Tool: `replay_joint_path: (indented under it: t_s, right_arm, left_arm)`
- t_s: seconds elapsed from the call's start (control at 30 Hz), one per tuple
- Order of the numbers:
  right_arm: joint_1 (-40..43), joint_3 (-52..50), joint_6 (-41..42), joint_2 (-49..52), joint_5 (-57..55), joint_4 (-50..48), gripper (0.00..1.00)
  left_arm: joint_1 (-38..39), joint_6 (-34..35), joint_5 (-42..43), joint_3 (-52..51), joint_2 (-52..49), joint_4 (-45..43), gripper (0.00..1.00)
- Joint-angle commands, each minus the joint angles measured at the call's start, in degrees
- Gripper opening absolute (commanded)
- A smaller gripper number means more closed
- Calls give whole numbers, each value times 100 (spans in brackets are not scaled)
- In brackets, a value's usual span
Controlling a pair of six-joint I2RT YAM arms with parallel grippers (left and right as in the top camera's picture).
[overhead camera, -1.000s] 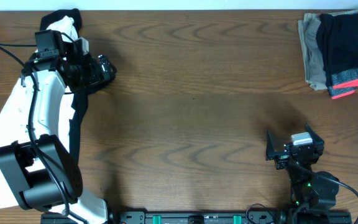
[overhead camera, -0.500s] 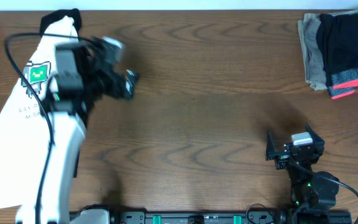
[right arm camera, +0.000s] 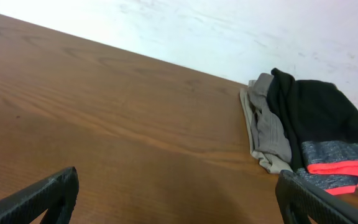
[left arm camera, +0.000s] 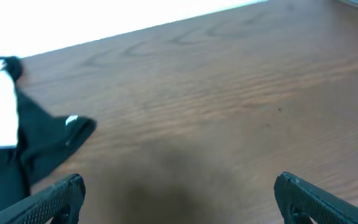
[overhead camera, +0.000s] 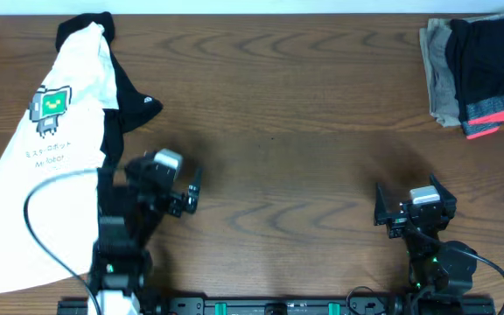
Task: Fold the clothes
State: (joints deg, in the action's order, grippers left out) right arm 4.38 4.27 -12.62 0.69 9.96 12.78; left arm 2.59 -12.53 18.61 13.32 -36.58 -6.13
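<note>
Right gripper (overhead camera: 414, 206) spread wide and empty by the table's (overhead camera: 278, 131) near edge; left gripper (overhead camera: 166, 185) likewise spread, empty. Black trousers (overhead camera: 488, 61) bundled at far right corner atop grey-olive trousers (overhead camera: 440, 79), long axis far-to-near, coral waistband nearest; beyond right gripper, the nearer one.

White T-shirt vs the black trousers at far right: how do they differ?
The white T-shirt lies spread out and unfolded at the left; the black trousers are folded compactly at the far right corner. The T-shirt shows a green robot print; the trousers show a grey waistband edged in coral. The T-shirt lies over a black garment; the trousers sit on folded grey-olive trousers. Both are soft garments on the table.
</note>
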Motion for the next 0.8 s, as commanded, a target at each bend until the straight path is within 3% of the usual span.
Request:
replay_joint_path:
  t_s: [0.0, 0.23, 0.77]
  right_arm:
    - [44, -22, -52, -39, -50, 7, 99]
    - [44, -22, -52, -39, -50, 7, 99]
    - [44, -22, -52, -39, -50, 7, 99]
  left_arm:
    - [7, 601, -319, -555, 782, -170, 98]
    - [-2, 599, -483, -1049, 1976, 177, 98]
    - [-212, 597, -501, -1311, 3014, 782, 98]
